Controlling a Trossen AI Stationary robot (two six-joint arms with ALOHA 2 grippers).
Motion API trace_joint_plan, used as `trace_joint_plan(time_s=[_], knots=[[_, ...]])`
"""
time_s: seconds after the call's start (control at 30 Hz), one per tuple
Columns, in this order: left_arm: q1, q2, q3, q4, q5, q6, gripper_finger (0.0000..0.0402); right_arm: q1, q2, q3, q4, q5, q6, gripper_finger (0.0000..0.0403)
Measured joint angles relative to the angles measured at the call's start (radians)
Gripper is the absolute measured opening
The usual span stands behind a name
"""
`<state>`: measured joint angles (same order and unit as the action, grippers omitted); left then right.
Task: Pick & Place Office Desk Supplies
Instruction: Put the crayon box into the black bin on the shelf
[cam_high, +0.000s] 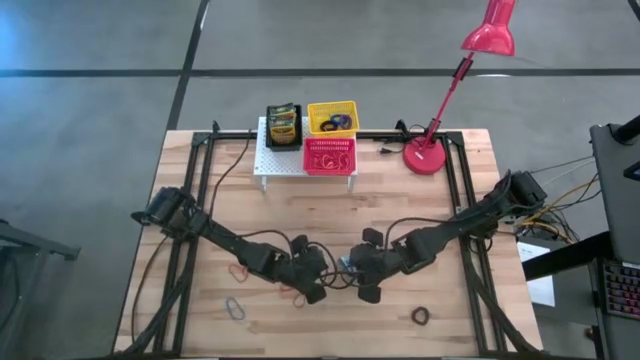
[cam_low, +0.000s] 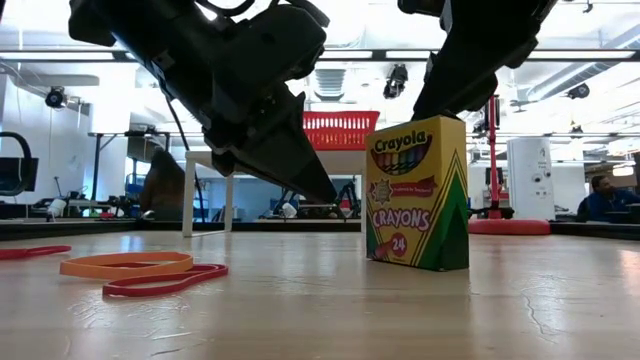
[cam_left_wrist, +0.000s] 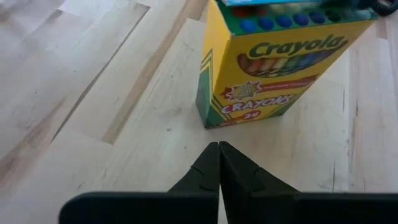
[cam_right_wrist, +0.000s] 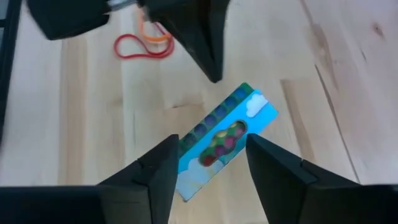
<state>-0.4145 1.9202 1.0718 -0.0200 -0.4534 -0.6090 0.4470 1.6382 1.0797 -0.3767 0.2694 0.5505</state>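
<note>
- Right pincer (cam_right_wrist: 208, 171) of mine is partly open, one finger on each side of the crayon box (cam_right_wrist: 225, 140), just above it.
- Left pincer (cam_left_wrist: 219, 171) is pressed together, its tip pointing at the box, close by.
- Box stands up on the table (cam_low: 320, 310).
- Red loop (cam_low: 165, 281) and orange loop (cam_low: 125, 264) lie near my left pincer.

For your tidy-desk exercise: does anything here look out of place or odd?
Yes: elastic loops lie scattered over the table instead of in the baskets, and one crayon box stands alone mid-table.
</note>
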Motion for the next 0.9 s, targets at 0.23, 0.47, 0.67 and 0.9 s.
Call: trace_joint_plan(time_s=[0.23, 0.47, 0.67, 0.9], knots=[[0.000, 0.000, 0.000, 0.000, 0.000, 0.000, 0.0004, 0.007, 0.000, 0.012, 0.002, 0.000, -0.004, 0.0183], [0.000, 0.000, 0.000, 0.000, 0.000, 0.001, 0.0004, 0.007, 0.000, 0.009, 0.000, 0.031, -0.003, 0.0187], [0.000, 0.000, 0.000, 0.000, -0.003, 0.001, 0.0004, 0.008, 0.000, 0.008, 0.000, 0.079, 0.001, 0.0187], [0.000, 0.000, 0.000, 0.000, -0.003, 0.003, 0.0004, 0.016, 0.013, 0.008, 0.017, 0.118, 0.017, 0.0183]])
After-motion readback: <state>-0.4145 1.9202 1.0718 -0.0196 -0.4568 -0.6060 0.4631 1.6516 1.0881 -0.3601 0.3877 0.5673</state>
